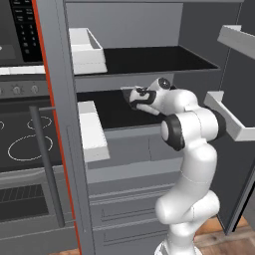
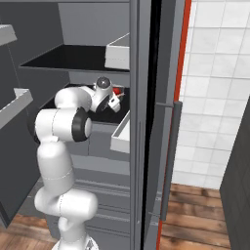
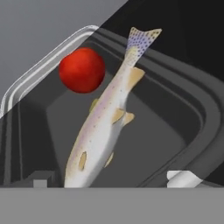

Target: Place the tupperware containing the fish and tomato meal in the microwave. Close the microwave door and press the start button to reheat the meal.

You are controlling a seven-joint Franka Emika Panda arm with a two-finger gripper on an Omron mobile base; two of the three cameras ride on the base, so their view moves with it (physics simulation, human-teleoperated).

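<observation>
The tall grey cabinet (image 1: 149,30) stood open, its red-edged door (image 1: 55,124) swung out on the arm's left. Inside were two dark shelves, and a deep white bin (image 1: 88,51) was fixed to the inside of the open left door, in front of the upper one. The white arm (image 1: 191,149) reached in over the lower shelf (image 1: 112,112). The end effector (image 1: 133,98) hung just above the tupperware (image 3: 205,118), which lay on that lower shelf directly beneath the hand. Its fingers stood spread wide with nothing between them; only the two fingertips (image 3: 183,177) showed at the near rim of the tray. Inside the tray, the fish (image 3: 103,131) lay lengthwise, tail toward the far rim. The red tomato (image 3: 82,70) sat beside the tail, in the far corner.
</observation>
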